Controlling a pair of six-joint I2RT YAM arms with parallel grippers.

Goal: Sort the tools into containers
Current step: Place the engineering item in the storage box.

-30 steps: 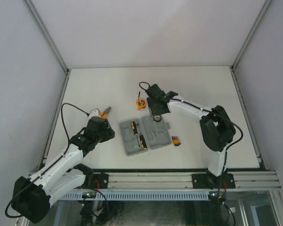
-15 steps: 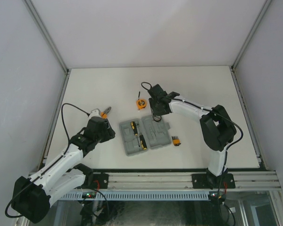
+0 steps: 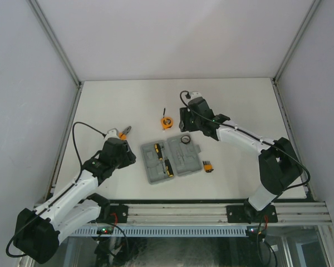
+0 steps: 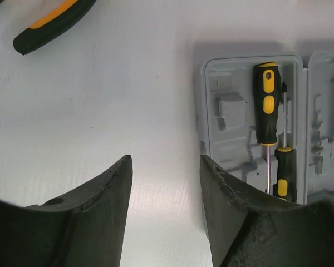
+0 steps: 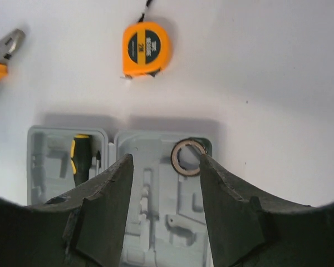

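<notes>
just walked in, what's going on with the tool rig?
Two arms are sorting tools into a grey case. Both screwdrivers lie in its left half, and a small ring sits in the far corner of its right half. The right arm hovers just beyond the case's far edge, jaws open and empty. The left arm hovers over the table left of the case, jaws open too. Pliers, tape measure and bit set are not yet packed.

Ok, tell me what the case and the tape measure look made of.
Grey case: looks like moulded plastic with a matte finish, going by its formed recesses and rounded rim. Tape measure: smooth orange shell, probably plastic, with a dark round label.
</notes>
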